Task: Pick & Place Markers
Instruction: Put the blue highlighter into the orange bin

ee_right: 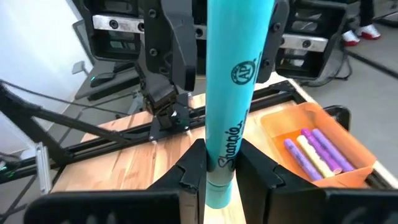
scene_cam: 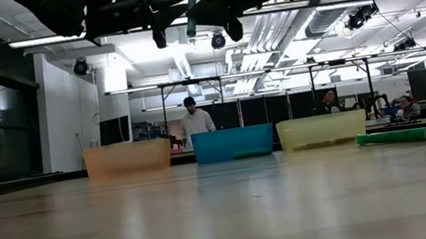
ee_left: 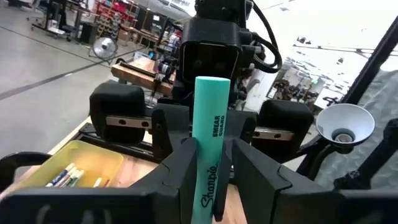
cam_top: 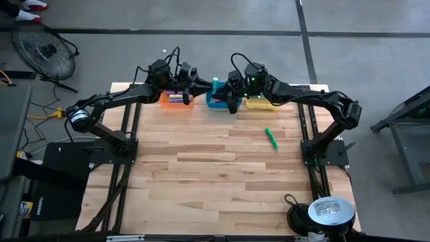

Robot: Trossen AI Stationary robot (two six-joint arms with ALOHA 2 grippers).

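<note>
A teal marker is held in the air between my two grippers, above the far row of bins; in the low view it stands steeply, high above the blue bin. My left gripper and my right gripper face each other, and only the right one is shut on it. A green marker lies flat on the table at the right, also seen in the low view. The orange bin holds purple markers. The yellow bin holds several markers. My left gripper has the teal marker's printed barrel between its two part-open fingers, near one end. The marker runs on from the fingers toward the other gripper and is lifted clear of table and bins. My right gripper pinches the marker's barrel near its other end between its two fingers. The marker runs on from the fingers toward the left gripper, clear of everything below.
Orange bin, blue bin and yellow bin stand in a row at the table's far edge. A white round lamp head stands at the near right corner. People show in the room beyond. Bare wood lies across the table's middle and near side.
</note>
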